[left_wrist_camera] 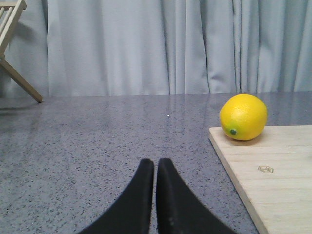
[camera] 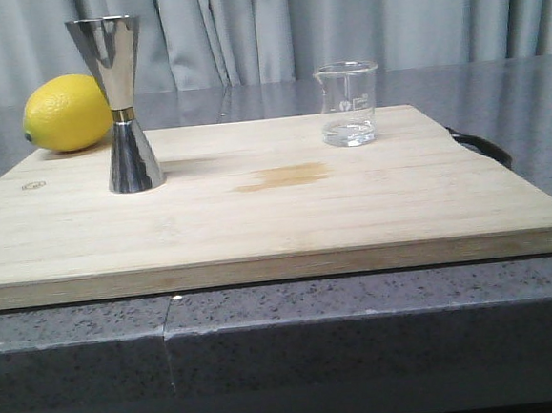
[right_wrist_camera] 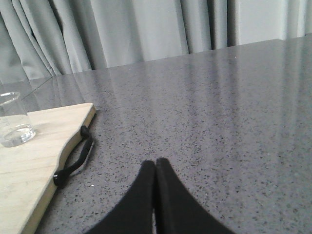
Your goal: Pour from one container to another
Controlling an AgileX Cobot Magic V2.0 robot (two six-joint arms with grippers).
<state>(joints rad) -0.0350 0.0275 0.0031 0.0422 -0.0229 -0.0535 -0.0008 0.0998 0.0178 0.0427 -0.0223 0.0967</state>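
A small clear glass beaker [camera: 347, 103] with a little clear liquid stands upright at the back right of the wooden cutting board [camera: 258, 217]; the right wrist view shows the beaker [right_wrist_camera: 14, 119] too. The steel hourglass jigger [camera: 122, 104] with a gold waist band stands upright on the board's left part. My left gripper [left_wrist_camera: 156, 163] is shut with nothing in it, low over the grey counter left of the board. My right gripper [right_wrist_camera: 155, 163] is shut and empty, over the counter right of the board. Neither gripper appears in the front view.
A yellow lemon [camera: 66, 113] lies at the board's back left corner, behind the jigger. A black strap loop [right_wrist_camera: 73, 158] hangs off the board's right edge. A wooden rack [left_wrist_camera: 12, 44] stands far left. Grey curtains close the back. The counter's front edge [camera: 284, 306] is near.
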